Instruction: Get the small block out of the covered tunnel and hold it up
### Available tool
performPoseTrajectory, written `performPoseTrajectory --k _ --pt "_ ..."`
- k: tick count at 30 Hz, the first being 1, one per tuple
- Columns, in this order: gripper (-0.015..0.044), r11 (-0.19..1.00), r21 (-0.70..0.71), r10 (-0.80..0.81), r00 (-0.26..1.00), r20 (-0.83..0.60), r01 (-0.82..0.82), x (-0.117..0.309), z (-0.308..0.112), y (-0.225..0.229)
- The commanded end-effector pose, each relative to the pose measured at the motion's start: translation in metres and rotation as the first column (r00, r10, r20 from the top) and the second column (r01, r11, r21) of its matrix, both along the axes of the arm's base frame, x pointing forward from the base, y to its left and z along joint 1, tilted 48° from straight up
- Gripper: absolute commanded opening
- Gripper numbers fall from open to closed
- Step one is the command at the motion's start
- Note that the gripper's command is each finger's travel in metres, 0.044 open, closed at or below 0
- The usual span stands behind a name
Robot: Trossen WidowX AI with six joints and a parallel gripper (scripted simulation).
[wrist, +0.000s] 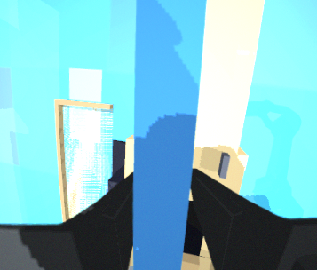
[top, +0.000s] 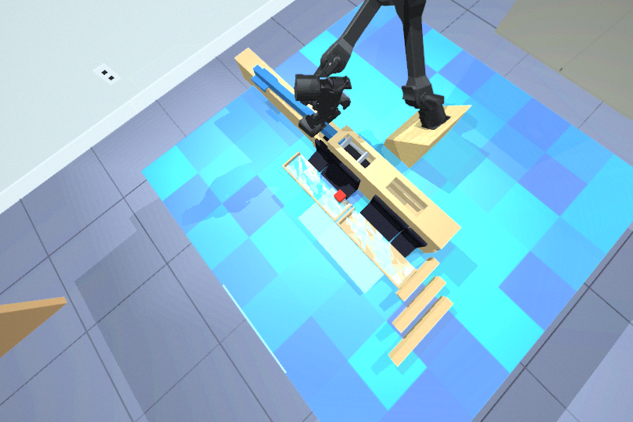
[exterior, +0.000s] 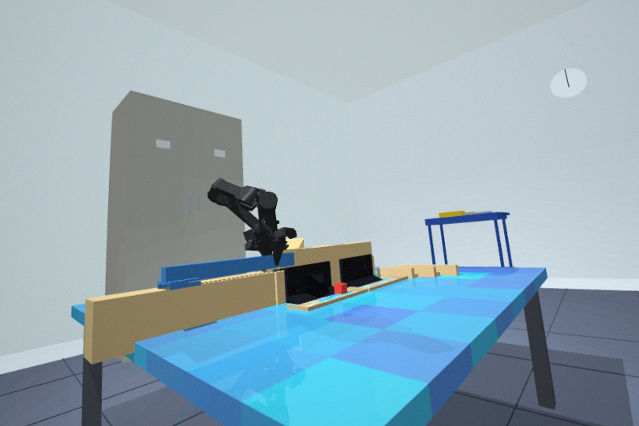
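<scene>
The black arm (top: 415, 38) (exterior: 267, 199) rises from a sloped wooden base (top: 403, 143) (exterior: 297, 243) and bends down over the long blue handle (top: 284, 92) (exterior: 216, 269) (wrist: 167, 89). Its claw (top: 310, 126) (exterior: 277, 259) (wrist: 166, 175) is closed on that handle, one finger on either side, close to where the handle meets the wooden tunnel (top: 378, 171) (exterior: 335, 252). The rest of the handle runs away from the tunnel above a long wooden rail (top: 245, 56) (exterior: 180, 312). The small red block (top: 340, 195) (exterior: 340, 288) is outside the covered part, low down in front of the dark side openings, near the place where two shallow wood-edged trays (top: 298, 155) (exterior: 309, 308) (wrist: 59, 155) meet end to end; whether it rests in a tray or at its edge is hard to tell. It is well apart from the claw and is not held up. A grey frame (top: 362, 157) shows through a window in the tunnel's top. Beyond the tunnel's far end, three wooden strips (top: 419, 305) (exterior: 417, 271) lie side by side on the blue patchwork table (top: 485, 233) (exterior: 360, 375), and a pale rectangle (top: 340, 248) (wrist: 85, 82) shows alongside the trays.
</scene>
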State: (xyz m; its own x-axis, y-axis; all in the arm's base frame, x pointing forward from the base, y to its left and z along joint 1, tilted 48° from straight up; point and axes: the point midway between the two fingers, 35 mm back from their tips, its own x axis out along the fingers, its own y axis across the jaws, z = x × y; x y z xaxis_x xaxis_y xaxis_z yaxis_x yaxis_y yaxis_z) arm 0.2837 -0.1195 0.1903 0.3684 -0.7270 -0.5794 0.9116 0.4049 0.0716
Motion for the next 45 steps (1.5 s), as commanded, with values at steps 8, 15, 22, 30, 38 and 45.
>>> performPoseTrajectory --k 8,15,22,30,38,45 --pt "0.0 0.996 -0.053 -0.072 0.995 0.075 0.076 0.002 0.026 -0.022" --pt "0.0 0.996 -0.053 -0.072 0.995 0.075 0.076 0.002 0.026 -0.022" --pt "0.0 0.996 -0.053 -0.072 0.995 0.075 0.076 0.002 0.026 -0.022" --pt "0.0053 1.0 -0.002 -0.015 1.0 0.019 0.016 0.0 0.006 -0.006" --pt "0.0263 1.0 -0.007 -0.028 0.999 0.025 0.028 0.0 0.01 0.0" --pt "0.044 0.996 -0.045 -0.069 0.995 0.066 0.072 -0.005 0.027 0.023"
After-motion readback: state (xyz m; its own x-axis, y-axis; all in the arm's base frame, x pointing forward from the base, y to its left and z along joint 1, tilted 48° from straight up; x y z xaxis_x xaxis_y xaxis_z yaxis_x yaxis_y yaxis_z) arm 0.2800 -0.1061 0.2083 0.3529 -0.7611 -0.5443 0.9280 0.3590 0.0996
